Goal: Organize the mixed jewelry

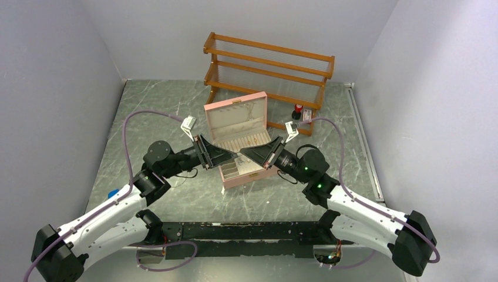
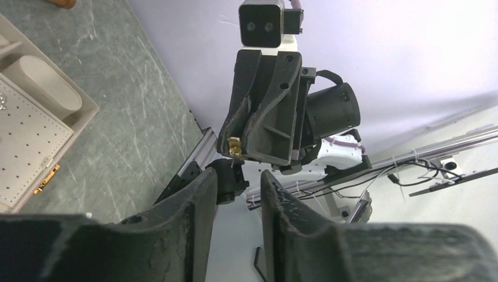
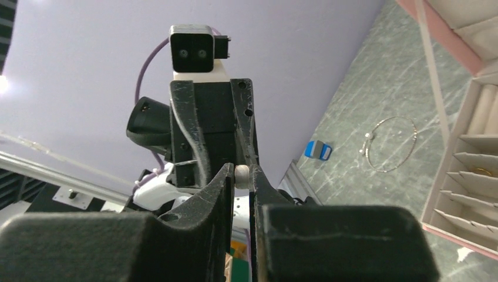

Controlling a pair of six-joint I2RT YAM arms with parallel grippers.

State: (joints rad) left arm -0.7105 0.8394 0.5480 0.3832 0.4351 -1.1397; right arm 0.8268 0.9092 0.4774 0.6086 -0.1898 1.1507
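Observation:
Both grippers meet tip to tip just above the open pink jewelry box. My right gripper is shut on a tiny earring, a pale bead with a gold bit that shows in the left wrist view. My left gripper is open and empty, its tips just short of the right gripper. In the top view the left gripper and the right gripper nearly touch. The thin bracelet lies in a loop on the table left of the box. A gold ring sits in a box compartment.
A wooden rack stands at the back. A small red-and-black bottle stands beside the box lid. A small blue object lies near the left arm and also shows in the right wrist view. The box tray is at the left of the left wrist view.

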